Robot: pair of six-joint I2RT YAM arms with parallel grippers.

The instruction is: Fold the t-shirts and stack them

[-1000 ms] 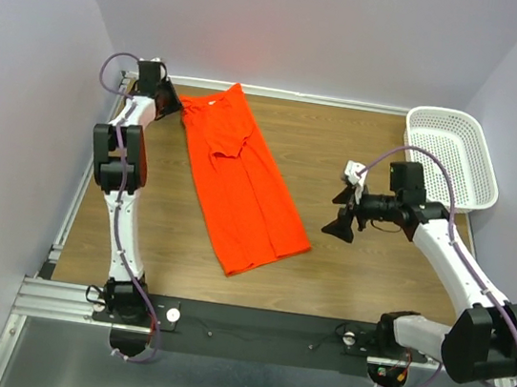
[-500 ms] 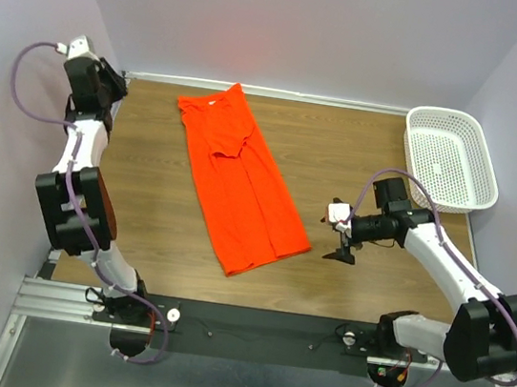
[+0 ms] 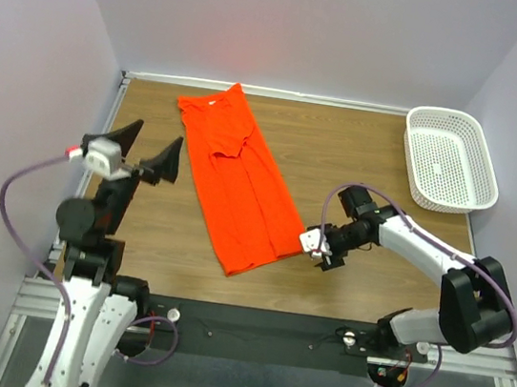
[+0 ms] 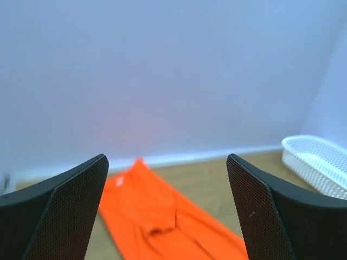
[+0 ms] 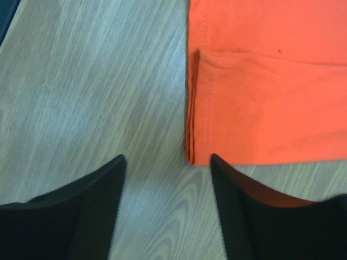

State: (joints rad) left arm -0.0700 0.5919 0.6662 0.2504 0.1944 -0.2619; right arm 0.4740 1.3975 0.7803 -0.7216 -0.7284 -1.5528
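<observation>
Just ahead of my spread right fingers (image 5: 81, 216) lies the bright orange-red fabric t-shirt (image 5: 260, 81), folded lengthwise only, crosswise folds pending; my left fingers (image 4: 70, 206) hang open, empty.

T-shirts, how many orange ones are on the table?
1. The t-shirt lies folded in a long strip on the table, slanting from back left toward front middle. The basket holds none. One could hide underneath, but none shows.
</observation>
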